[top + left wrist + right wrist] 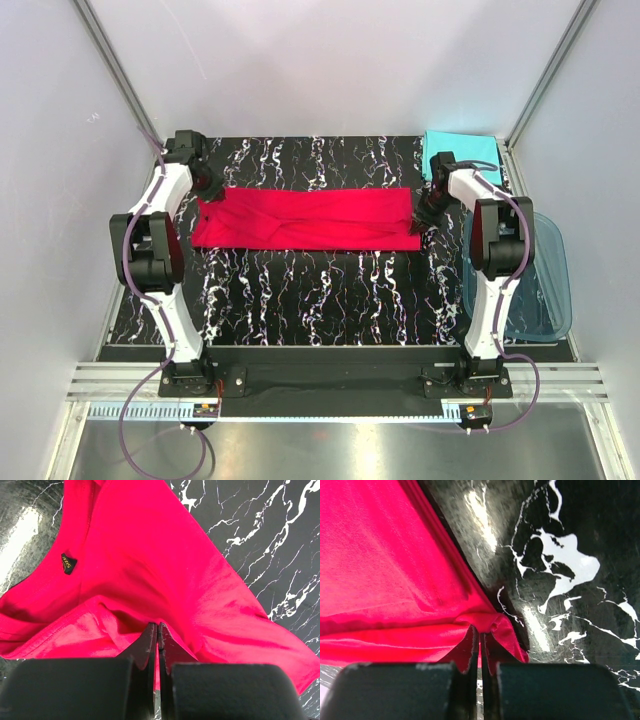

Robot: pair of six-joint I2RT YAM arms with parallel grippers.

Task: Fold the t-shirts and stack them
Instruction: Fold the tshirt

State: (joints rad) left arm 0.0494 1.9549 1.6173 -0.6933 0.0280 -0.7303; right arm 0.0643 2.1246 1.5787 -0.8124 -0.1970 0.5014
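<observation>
A bright red t-shirt (310,219) lies folded into a long band across the far half of the black marbled table. My left gripper (207,186) is shut on its left end; the wrist view shows red cloth (150,565) pinched between the fingertips (158,626). My right gripper (430,213) is shut on the right end, where a bunched corner of the red cloth (395,570) sits in the closed jaws (481,632). A turquoise t-shirt (460,150) lies folded at the far right corner, behind the right arm.
A translucent blue plastic tub (535,285) stands at the table's right edge, beside the right arm. White walls and metal frame posts close in the back and sides. The marbled table top (320,295) shows bare between the red shirt and the arm bases.
</observation>
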